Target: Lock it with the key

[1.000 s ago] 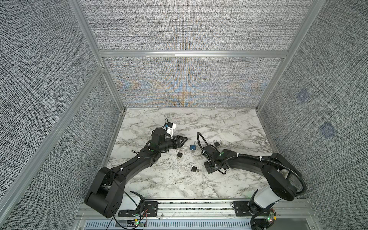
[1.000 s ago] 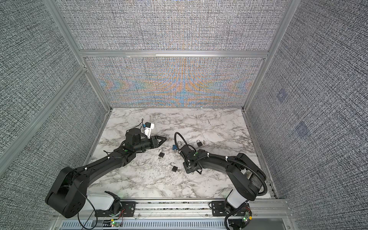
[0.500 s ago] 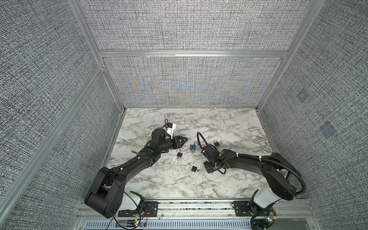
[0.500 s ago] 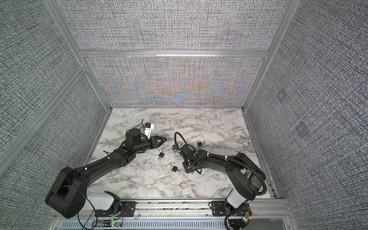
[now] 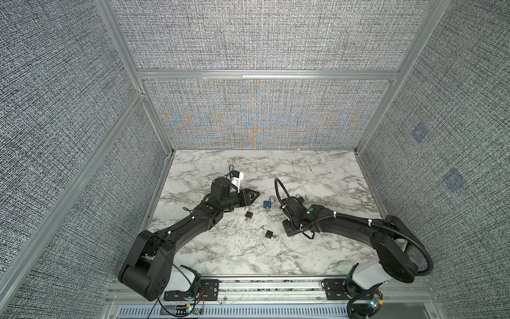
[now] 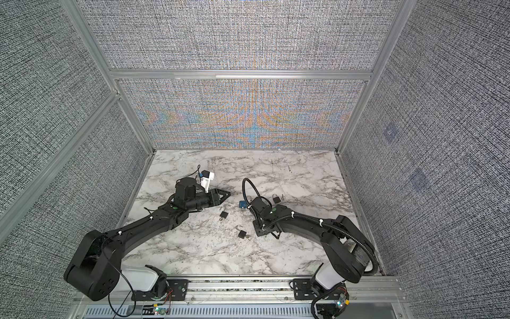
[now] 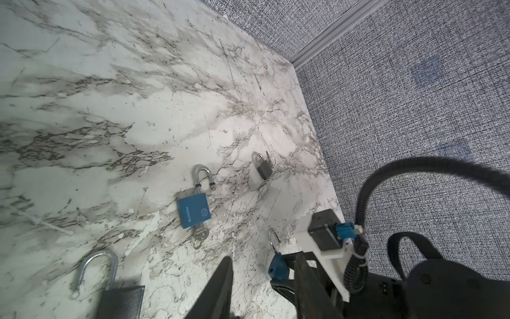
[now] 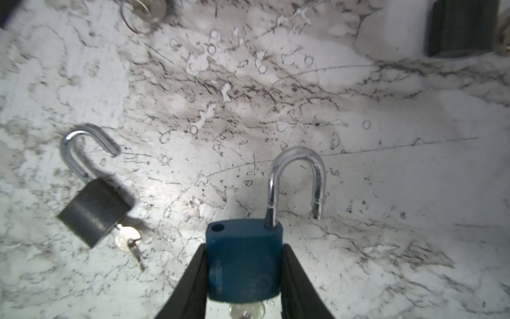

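R hand [image 8: 244, 250] clamps blue padlock [image 8: 245, 272] body; shackle [image 8: 271, 190] open, key [image 8: 246, 308] in base. L hand [image 5: 256, 193] fingers apart, empty. Black padlock [image 8: 93, 212] lies beside on table [image 8: 358, 110].

blue padlock [image 6: 242, 204] at right end effector [image 6: 247, 207] | left end effector [image 6: 227, 194] near

Even, bright light; moiré on back wall [image 5: 256, 110]; wrist-view edges blurred.

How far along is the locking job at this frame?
Done: the key sits in the blue padlock. In hand: the right gripper grips its body; the left gripper is open, empty. Left: the shackle stands open, so closing it and likely turning the key remain.
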You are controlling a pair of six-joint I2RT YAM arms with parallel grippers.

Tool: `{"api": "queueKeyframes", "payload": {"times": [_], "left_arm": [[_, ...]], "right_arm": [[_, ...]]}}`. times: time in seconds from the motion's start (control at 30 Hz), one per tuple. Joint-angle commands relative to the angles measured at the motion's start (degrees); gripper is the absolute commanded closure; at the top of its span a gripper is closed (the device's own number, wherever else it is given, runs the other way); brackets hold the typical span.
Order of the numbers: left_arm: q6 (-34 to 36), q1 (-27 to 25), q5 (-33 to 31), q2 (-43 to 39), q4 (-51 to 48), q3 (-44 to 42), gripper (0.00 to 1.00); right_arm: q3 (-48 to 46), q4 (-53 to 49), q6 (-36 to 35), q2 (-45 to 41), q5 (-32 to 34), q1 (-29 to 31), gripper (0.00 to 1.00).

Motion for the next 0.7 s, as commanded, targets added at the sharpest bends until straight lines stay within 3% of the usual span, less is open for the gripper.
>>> {"api": "queueKeyframes", "payload": {"times": [0.0, 0.3, 0.43, 0.67], "left_arm": [[1.61, 0.02, 1.97, 1.14, -1.00, 0.81, 0.60], [3.66, -2.75, 11.96, 9.18, 1.37, 2.70, 0.57], [4.22, -5.97, 12.61, 13.05, 0.77, 5.87, 0.57], [-0.14, -7.21, 14.59, 16.57, 7.70, 6.13, 0.57]], "right_arm": [[1.67, -2.35, 0.16, -1.38, 0.76, 0.11, 0.68], [6.49, -4.39, -0.41, -4.04, -0.64, 0.17, 0.68], [7.39, -4.77, -0.39, -4.80, -1.32, 0.28, 0.68], [8.11, -5.11, -0.32, -5.72, -1.78, 0.47, 0.68]]}}
